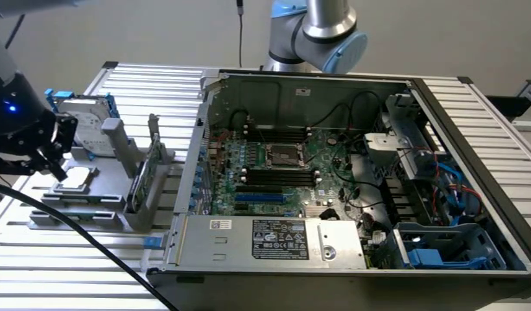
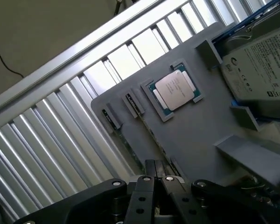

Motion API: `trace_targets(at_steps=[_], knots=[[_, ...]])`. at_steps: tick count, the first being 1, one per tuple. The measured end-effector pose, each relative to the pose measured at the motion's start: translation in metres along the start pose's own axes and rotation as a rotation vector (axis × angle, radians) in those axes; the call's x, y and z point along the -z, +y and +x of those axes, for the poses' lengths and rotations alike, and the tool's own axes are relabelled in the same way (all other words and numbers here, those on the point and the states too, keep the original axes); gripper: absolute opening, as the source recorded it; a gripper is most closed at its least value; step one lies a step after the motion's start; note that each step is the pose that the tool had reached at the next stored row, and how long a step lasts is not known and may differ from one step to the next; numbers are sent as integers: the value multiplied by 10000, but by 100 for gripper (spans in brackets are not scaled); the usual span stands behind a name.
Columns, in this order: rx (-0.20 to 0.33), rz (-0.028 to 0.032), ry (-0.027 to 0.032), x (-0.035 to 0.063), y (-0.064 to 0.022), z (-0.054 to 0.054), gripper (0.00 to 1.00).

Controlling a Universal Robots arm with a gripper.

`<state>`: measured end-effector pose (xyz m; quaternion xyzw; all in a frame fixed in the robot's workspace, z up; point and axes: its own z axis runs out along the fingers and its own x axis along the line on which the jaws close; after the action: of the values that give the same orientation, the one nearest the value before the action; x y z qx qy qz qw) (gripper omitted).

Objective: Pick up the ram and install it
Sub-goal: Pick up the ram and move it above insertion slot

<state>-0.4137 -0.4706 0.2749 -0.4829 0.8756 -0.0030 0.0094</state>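
I've got the jaws shut tight, tips pressed together, and I can't see anything caught between them. In the exterior view they hang over the grey holder [image 1: 40, 220] on that view's left, just above the square silver processor [image 1: 75, 186].

The ram [image 1: 82, 211] lies on edge in its slot along the near side of the holder, a thin dark-green strip. In the wrist view the ram [image 2: 133, 149] runs straight towards the fingertips, but they don't touch it. The processor [image 2: 174, 89] sits in its own recess beyond it, and the hard drive [image 2: 261, 65] rests at the far end of the holder [image 2: 196, 135].

The open computer case [image 1: 472, 162] stands beside the holder on the slatted bench [image 1: 58, 272]. The black slots [image 1: 278, 176] on its motherboard [image 1: 274, 194] are well apart from the ram. A green card [image 1: 142, 184] stands upright in the holder, on the side nearest the case.
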Motion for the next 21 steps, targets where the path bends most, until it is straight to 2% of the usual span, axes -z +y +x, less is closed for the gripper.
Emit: trace_targets(at_steps=[17, 21], knots=[[3095, -45, -44, -85, 1, 1, 11], [3809, -83, -41, -104, 1, 1, 11]])
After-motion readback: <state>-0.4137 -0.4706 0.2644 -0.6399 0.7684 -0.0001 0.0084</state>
